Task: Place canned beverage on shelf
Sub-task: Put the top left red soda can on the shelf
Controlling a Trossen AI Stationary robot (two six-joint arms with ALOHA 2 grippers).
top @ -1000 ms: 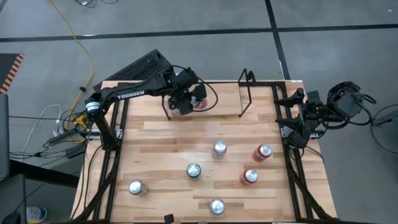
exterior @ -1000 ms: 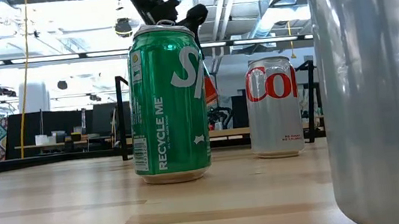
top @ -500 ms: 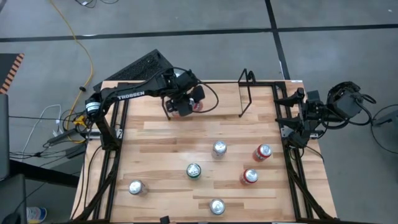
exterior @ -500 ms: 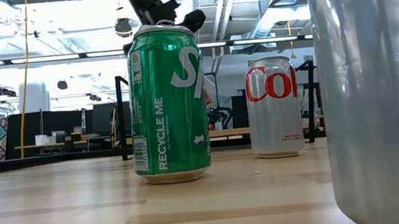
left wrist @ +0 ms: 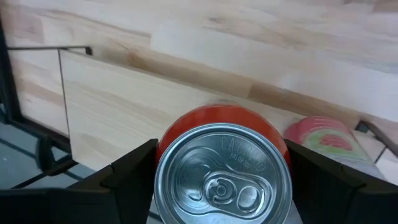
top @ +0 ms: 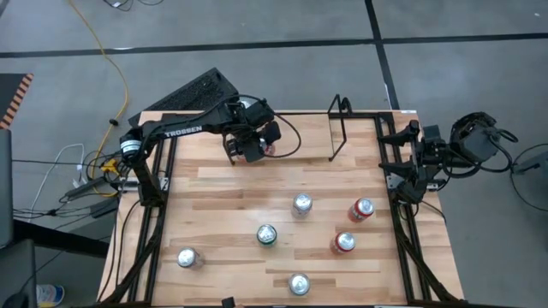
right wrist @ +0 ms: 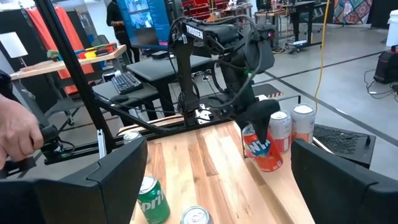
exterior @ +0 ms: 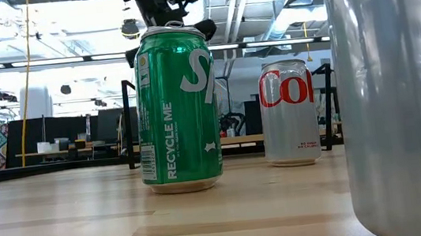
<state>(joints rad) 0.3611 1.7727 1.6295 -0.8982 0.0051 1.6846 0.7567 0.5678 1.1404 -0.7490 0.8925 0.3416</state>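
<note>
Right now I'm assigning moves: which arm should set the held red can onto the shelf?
Left. Its gripper already holds the red aluminium can over the black wire shelf; the right gripper waits at the table's edge.

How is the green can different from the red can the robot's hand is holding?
The green can stands alone on the table, with no hand touching it; the red can is squeezed between the fingers of the left hand. The green can sits mid-table, while the red can is near one edge. Both are drink cans with shiny silver tops.
</note>
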